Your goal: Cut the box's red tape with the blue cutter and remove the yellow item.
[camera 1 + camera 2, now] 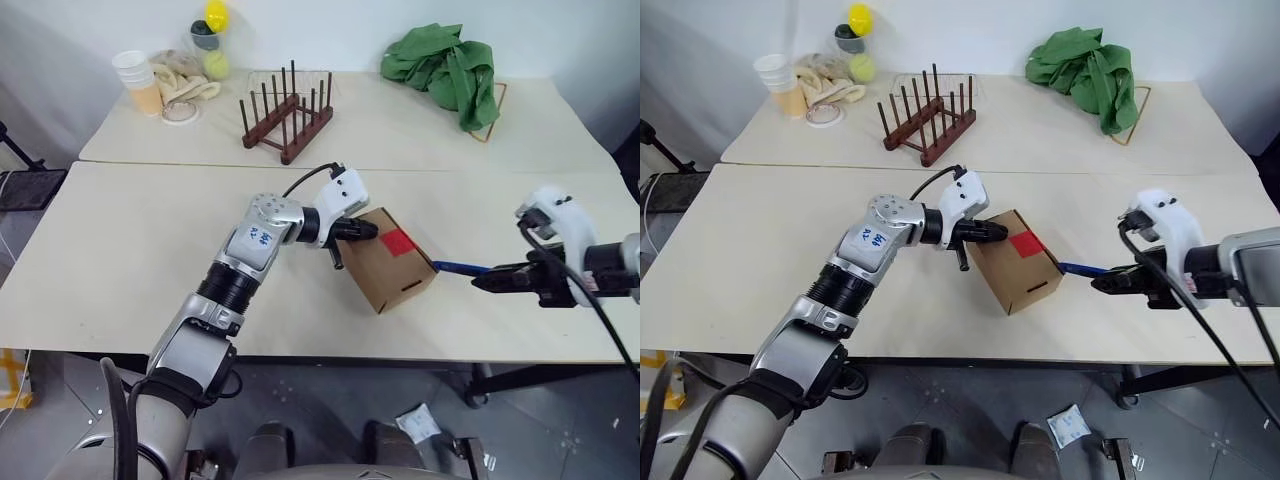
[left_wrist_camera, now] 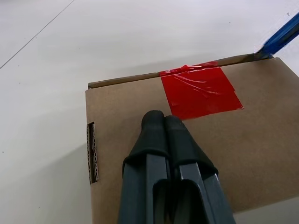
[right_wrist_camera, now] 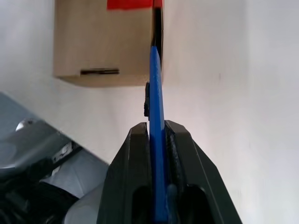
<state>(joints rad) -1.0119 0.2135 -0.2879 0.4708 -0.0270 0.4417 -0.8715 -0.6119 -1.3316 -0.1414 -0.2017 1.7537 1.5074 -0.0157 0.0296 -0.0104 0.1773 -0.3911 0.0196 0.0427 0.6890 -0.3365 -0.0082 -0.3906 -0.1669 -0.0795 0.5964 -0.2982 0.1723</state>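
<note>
The closed left end effector [image 2: 162, 122] presses on the box [image 1: 392, 272], just beside its red tape [image 2: 200, 92]. The right end effector [image 3: 157, 128] grips the blue cutter [image 3: 156, 107], tip at the box's edge.

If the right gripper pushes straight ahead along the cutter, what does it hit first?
Probably the box: the blue cutter in the right gripper points at its near top edge beside the red tape.
</note>
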